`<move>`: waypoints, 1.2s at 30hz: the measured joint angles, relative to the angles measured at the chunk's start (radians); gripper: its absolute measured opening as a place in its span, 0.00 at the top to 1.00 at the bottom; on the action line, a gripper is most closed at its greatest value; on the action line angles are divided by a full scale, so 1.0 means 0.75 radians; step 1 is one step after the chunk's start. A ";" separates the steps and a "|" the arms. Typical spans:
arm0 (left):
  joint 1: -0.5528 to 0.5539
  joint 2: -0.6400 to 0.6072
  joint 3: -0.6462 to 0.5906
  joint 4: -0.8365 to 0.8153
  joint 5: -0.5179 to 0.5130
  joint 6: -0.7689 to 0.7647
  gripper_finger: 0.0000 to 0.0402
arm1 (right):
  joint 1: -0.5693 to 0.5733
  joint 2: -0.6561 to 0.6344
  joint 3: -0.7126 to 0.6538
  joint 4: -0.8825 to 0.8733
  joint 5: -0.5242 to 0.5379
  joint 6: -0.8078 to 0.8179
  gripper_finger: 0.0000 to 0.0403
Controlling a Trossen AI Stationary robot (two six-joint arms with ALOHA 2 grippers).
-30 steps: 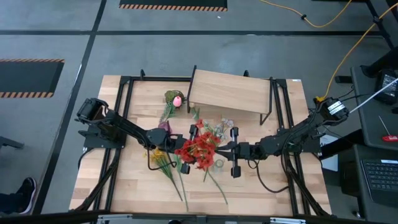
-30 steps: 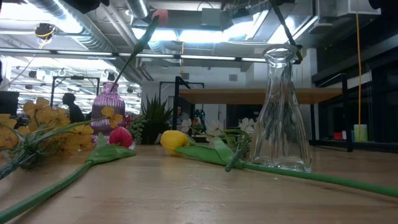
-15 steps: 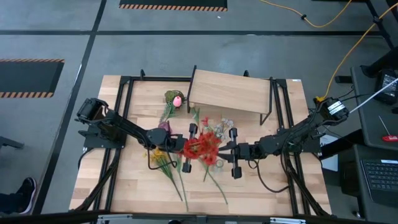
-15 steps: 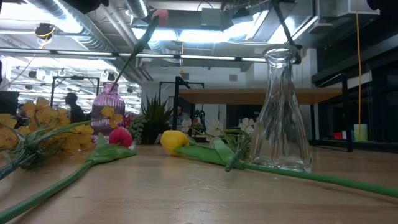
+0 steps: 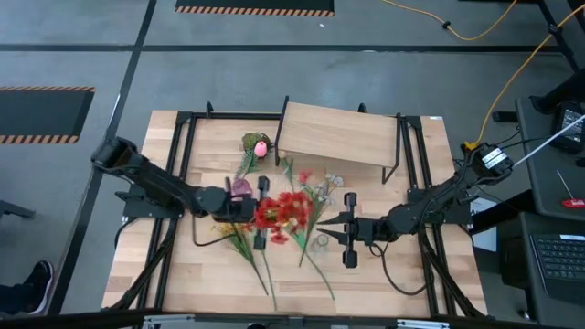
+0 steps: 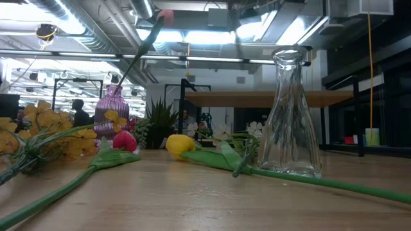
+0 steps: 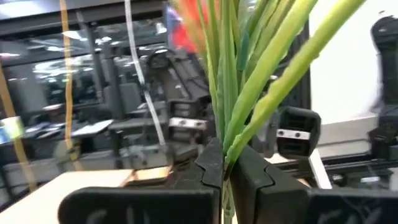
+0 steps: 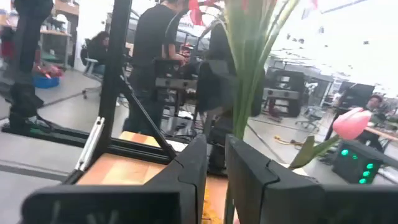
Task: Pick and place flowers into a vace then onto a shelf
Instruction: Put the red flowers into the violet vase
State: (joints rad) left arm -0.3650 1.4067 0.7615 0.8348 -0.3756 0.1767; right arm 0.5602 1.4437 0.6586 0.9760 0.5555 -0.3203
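Note:
My left gripper (image 5: 265, 213) is shut on a bunch of red flowers (image 5: 280, 212) above the table's middle. The bunch's green stems (image 7: 249, 93) rise past the fingers. My right gripper (image 5: 336, 228) stands just right of the bunch, open, with nothing between its fingers (image 8: 214, 165). A clear glass vase (image 6: 292, 115) stands on the table by the right gripper. A purple vase (image 6: 112, 109) holds a pink tulip (image 5: 260, 148). The shelf (image 5: 338, 135) stands at the far middle. My left gripper pinches several green stems of the red bunch (image 7: 229, 149) between its two fingers. The fingers come level from the table's left and lie across the stems. The bunch stands about upright, blooms up, lifted clear of the table.
Yellow flowers (image 5: 233, 228), white blossoms (image 5: 324, 187) and loose tulips with long stems (image 5: 315, 260) lie on the table around and below the grippers. A yellow bud (image 6: 180, 144) and a red bud (image 6: 125, 140) lie near the clear vase. People show in the room behind.
My left gripper has gone toward the table's left edge with the red bunch, which has moved along with it and stays upright. My right gripper has drawn back a little toward the right and near edges and now stands apart from the bunch.

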 joint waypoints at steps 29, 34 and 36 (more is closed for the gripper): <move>-0.461 -0.688 -0.440 -0.032 -1.209 0.253 0.99 | -0.008 0.000 -0.001 -0.160 0.172 -0.003 0.99; -0.508 -0.749 -0.440 -0.031 -1.338 0.271 0.99 | -0.045 0.000 -0.001 -0.219 0.172 0.032 0.99; -0.509 -0.769 -0.440 -0.030 -1.388 0.282 0.99 | -0.060 0.000 -0.001 -0.239 0.173 0.049 1.00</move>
State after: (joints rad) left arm -0.7467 0.8299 0.4316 0.8120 -1.4163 0.3884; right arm 0.5153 1.4437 0.6582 0.7971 0.6849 -0.2838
